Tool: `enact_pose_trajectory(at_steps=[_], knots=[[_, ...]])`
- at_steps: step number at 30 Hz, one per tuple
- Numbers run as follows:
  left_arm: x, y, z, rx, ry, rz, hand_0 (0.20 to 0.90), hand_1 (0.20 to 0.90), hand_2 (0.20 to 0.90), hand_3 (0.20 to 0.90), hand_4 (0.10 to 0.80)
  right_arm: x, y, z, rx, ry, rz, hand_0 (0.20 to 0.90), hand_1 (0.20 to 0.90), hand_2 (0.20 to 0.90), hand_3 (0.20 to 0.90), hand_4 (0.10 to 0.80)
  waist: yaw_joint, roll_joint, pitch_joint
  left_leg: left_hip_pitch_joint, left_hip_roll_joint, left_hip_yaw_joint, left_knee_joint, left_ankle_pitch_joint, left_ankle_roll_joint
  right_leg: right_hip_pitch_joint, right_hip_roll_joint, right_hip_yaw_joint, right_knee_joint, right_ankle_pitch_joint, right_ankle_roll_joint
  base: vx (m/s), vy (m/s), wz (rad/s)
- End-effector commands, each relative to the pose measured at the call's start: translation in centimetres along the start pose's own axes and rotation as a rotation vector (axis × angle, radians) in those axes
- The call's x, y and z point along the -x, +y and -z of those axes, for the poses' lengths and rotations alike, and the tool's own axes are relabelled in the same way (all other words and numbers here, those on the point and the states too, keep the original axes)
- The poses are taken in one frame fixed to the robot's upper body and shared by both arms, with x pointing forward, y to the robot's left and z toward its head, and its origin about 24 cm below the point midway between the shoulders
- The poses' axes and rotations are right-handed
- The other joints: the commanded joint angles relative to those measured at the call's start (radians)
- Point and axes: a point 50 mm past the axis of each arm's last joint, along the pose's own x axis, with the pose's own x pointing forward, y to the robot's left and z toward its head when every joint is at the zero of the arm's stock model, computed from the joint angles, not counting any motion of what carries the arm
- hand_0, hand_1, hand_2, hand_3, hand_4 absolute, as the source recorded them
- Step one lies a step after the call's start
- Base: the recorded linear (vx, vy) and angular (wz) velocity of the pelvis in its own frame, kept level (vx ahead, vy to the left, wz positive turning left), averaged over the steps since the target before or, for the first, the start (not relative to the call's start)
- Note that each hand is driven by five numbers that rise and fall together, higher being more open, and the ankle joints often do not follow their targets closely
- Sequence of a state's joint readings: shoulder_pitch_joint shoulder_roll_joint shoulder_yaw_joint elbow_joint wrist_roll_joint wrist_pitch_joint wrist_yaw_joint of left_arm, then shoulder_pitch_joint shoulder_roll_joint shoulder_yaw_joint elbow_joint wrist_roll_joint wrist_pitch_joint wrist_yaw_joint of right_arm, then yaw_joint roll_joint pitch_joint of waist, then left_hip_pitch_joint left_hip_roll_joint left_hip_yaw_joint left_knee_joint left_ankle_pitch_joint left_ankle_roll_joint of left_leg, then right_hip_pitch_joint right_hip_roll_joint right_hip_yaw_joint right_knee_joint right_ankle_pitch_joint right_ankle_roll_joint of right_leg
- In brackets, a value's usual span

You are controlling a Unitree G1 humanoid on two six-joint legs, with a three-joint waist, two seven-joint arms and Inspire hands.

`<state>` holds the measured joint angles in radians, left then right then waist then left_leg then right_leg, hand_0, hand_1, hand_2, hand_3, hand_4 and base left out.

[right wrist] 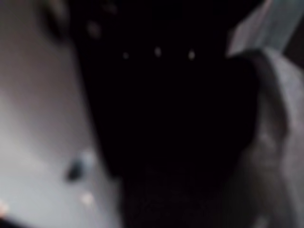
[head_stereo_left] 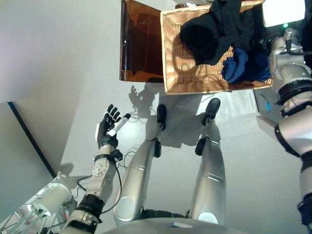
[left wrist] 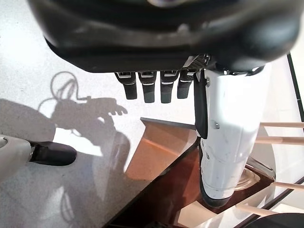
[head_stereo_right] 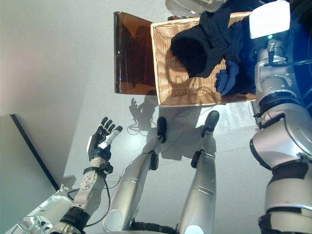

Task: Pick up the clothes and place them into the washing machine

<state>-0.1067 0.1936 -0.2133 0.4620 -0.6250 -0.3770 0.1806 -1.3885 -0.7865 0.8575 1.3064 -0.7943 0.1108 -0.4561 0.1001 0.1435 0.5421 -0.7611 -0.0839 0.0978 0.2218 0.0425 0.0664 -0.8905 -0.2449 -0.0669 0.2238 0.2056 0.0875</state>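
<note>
Presently black clothes (head_stereo_left: 214,29) and blue clothes (head_stereo_left: 239,66) lie in the wicker basket (head_stereo_left: 175,73); left hand (head_stereo_left: 108,127) hovers well below it, fingers (head_stereo_left: 111,113) straight, empty; right hand's fingers cannot be told.

Head views are bright and sharp; hard shadows fall on the pale floor (head_stereo_left: 58,58). A white glare patch (head_stereo_right: 269,18) burns out at upper right. The right wrist view is dark and fully blurred.
</note>
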Motion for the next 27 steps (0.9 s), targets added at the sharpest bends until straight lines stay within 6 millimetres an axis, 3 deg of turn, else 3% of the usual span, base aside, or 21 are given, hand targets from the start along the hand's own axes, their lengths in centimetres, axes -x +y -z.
enact_pose_trajectory(at_steps=[1,11,16,18,20,23,27], knots=[[0.9,2.9,-2.1,0.012,-0.117,-0.096,0.9,0.9,0.9,0.9,0.8,-1.8,-5.6,4.7,0.02,0.126,0.218,0.2,0.2,0.2,0.2,0.3,-0.001,0.058,-0.022,-0.025,0.002,-0.028,-0.067,0.078,-0.103,-0.008,0.068,0.019,0.135,-0.122,-0.003,0.0,0.0,0.0],[0.5,2.9,-1.9,-0.015,-0.107,-0.099,0.9,0.9,0.9,0.9,0.8,-1.7,-6.0,2.6,-0.118,0.086,0.281,0.2,0.2,0.2,0.2,0.3,-0.015,0.033,-0.024,0.012,0.004,-0.026,-0.057,0.064,-0.098,0.04,0.074,0.017,0.129,-0.122,-0.002,0.001,-0.002,-0.01],[0.4,3.1,-1.4,-0.037,-0.084,-0.115,0.9,0.9,0.9,0.9,0.8,-1.3,-6.0,0.9,-0.373,0.084,0.327,0.2,0.2,0.2,0.2,0.3,-0.027,0.013,-0.032,0.04,0.008,-0.024,-0.05,0.051,-0.094,0.079,0.075,0.015,0.118,-0.12,0.0,0.013,0.0,-0.04],[0.5,3.1,-0.8,-0.049,-0.058,-0.12,0.9,0.9,0.9,0.9,0.8,-0.9,-5.7,-0.5,-0.562,0.087,0.344,0.2,0.2,0.2,0.2,0.3,-0.034,0.001,-0.038,0.06,0.011,-0.023,-0.046,0.041,-0.09,0.105,0.074,0.013,0.111,-0.119,0.001,0.026,0.012,-0.09],[0.5,3.3,-0.6,-0.054,-0.048,-0.13,0.9,0.9,0.9,0.9,0.8,-0.6,-5.5,-1.0,-0.617,0.084,0.344,0.2,0.2,0.2,0.2,0.3,-0.035,-0.003,-0.04,0.068,0.011,-0.021,-0.046,0.039,-0.089,0.116,0.074,0.014,0.108,-0.119,0.002,0.02,0.015,-0.09],[0.6,3.4,-0.1,-0.056,-0.025,-0.144,0.9,0.9,0.9,0.9,0.8,0.5,-4.3,-3.0,-0.795,0.07,0.324,0.2,0.2,0.2,0.2,0.3,-0.047,-0.015,-0.048,0.092,0.013,-0.019,-0.041,0.028,-0.082,0.143,0.073,0.018,0.104,-0.119,0.004,0.018,0.016,-0.07],[0.8,3.5,0.1,-0.053,-0.017,-0.15,0.9,0.9,0.9,0.9,0.8,1.4,-3.1,-3.8,-0.909,0.096,0.308,0.2,0.2,0.2,0.2,0.3,-0.049,-0.019,-0.055,0.112,0.011,-0.019,-0.044,0.023,-0.079,0.163,0.072,0.018,0.097,-0.122,0.004,0.017,0.01,-0.02]])
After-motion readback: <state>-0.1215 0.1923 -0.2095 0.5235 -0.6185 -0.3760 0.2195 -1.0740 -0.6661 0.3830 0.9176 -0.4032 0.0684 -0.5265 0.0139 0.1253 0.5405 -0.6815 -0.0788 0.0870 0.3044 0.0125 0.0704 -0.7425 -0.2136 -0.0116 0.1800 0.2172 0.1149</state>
